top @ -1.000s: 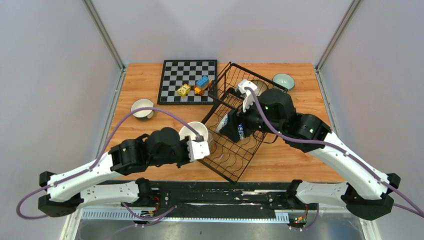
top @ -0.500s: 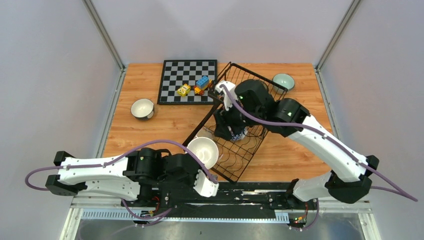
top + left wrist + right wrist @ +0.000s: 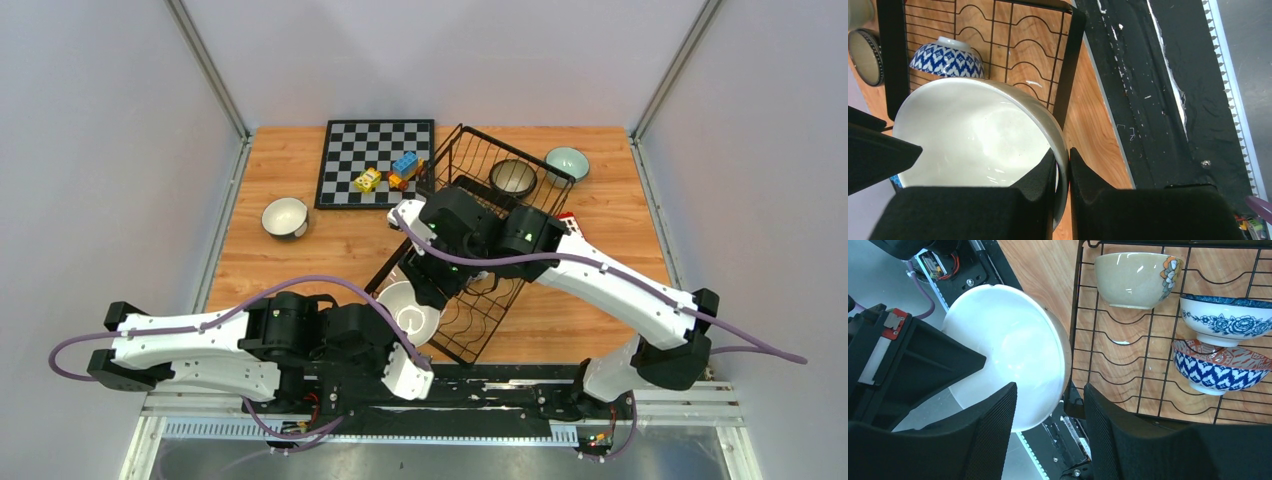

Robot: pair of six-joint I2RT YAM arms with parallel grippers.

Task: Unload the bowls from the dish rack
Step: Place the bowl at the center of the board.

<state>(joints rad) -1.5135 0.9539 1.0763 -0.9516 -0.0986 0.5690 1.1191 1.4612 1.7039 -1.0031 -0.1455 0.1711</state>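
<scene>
My left gripper [image 3: 1062, 156] is shut on the rim of a white bowl [image 3: 973, 135], holding it tilted just off the near-left corner of the dish rack [image 3: 470, 165]. My right gripper [image 3: 1049, 390] hangs over that same bowl [image 3: 1013, 350]. It is open, and the bowl's edge lies between its fingers without touching them. Inside the rack lie a beige bowl [image 3: 1133, 277], a white bowl with blue flowers [image 3: 1223, 320] and a blue-and-white patterned bowl [image 3: 1218, 372]. A dark-rimmed bowl [image 3: 513, 178] sits at the rack's far end.
A mint bowl [image 3: 567, 160] stands on the table behind the rack, and a dark-sided bowl [image 3: 285, 217] at the left. The chessboard [image 3: 350, 175] carries small toy blocks [image 3: 390, 172]. The black rail [image 3: 1158, 100] runs along the near table edge.
The left arm drew the white bowl back toward the near edge. The right arm swung from the rack's middle to that bowl, and its jaws narrowed.
</scene>
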